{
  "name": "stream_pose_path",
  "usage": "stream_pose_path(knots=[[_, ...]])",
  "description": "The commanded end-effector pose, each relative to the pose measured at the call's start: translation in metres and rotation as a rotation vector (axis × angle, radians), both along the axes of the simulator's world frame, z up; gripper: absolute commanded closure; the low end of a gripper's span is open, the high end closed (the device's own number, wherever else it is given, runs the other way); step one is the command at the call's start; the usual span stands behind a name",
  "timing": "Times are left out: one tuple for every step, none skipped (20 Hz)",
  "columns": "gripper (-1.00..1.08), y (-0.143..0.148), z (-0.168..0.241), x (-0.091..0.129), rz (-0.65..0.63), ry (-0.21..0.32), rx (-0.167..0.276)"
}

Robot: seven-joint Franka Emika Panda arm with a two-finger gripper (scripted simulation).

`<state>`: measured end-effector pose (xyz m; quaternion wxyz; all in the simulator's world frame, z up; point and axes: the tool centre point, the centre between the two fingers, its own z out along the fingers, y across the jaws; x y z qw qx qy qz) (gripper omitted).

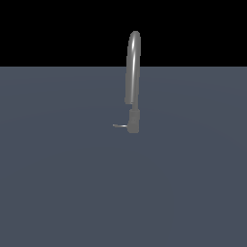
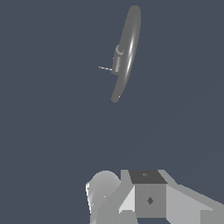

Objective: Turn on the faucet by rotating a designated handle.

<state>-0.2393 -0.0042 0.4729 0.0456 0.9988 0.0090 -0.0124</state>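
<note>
The faucet (image 1: 132, 82) is a tall slim grey gooseneck with an arched spout on a short thicker base, standing on the flat grey floor. The handle (image 1: 119, 126) is a tiny thin lever that sticks out of the base toward the exterior view's left. The wrist view looks down on the faucet (image 2: 127, 52) from above, and the handle (image 2: 105, 68) shows as a thin pin beside it. Grey and white parts of my gripper (image 2: 144, 192) fill the picture's edge, well apart from the faucet. Its jaws are not clear enough to read. The arm is out of the exterior view.
A plain blue-grey floor (image 1: 58, 183) spreads around the faucet, with a black background behind it. Nothing else stands on it in either view.
</note>
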Motion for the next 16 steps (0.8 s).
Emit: stream_pose_path(knots=[[1.08, -0.002, 0.002, 0.000, -0.005, -0.010, -0.033], [1.08, -0.003, 0.003, 0.000, -0.008, -0.015, -0.050], [1.08, -0.004, 0.004, 0.001, -0.011, -0.020, -0.069], [1.08, -0.006, 0.006, 0.001, -0.014, -0.026, -0.090], [1.08, -0.007, 0.007, 0.001, -0.018, -0.033, -0.113], [1.08, -0.008, 0.009, 0.001, -0.022, -0.040, -0.138], [1.08, -0.010, 0.011, 0.002, -0.026, -0.048, -0.165], [1.08, -0.011, 0.013, 0.002, -0.030, -0.056, -0.194], [1.08, -0.013, 0.016, 0.003, -0.035, -0.065, -0.225], [1.08, -0.014, 0.018, 0.003, -0.040, -0.075, -0.258], [1.08, -0.016, 0.021, 0.004, -0.045, -0.085, -0.294], [1.08, -0.017, 0.025, 0.004, -0.050, -0.096, -0.332], [1.08, -0.019, 0.028, 0.005, -0.055, -0.107, -0.372], [1.08, -0.020, 0.032, 0.005, -0.060, -0.119, -0.414], [1.08, -0.021, 0.036, 0.006, -0.065, -0.130, -0.457], [1.08, -0.022, 0.040, 0.007, -0.070, -0.142, -0.499]])
